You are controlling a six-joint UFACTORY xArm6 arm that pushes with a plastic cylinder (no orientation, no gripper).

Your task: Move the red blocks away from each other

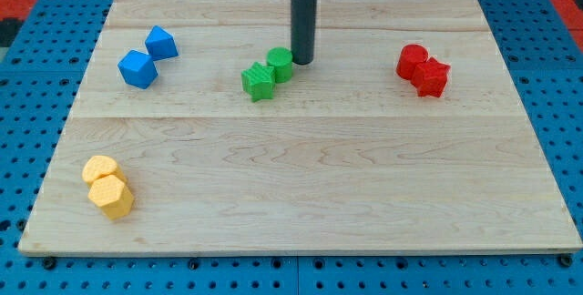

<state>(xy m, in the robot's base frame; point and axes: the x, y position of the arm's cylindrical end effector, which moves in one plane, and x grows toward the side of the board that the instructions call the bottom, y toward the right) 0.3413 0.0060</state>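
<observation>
Two red blocks touch each other at the view's right: a rounded red block (412, 61) on the left and a red star-like block (431, 78) just to its lower right. My tip (301, 61) rests on the board near the view's top centre, well to the left of the red blocks. It stands right beside a green round block (281, 64), on that block's right side.
A green star-like block (258, 81) touches the green round one at its lower left. Two blue blocks (160, 42) (138, 68) sit at the upper left. Two yellow blocks (100, 168) (111, 195) sit at the lower left. The wooden board (301, 186) lies on a blue pegboard.
</observation>
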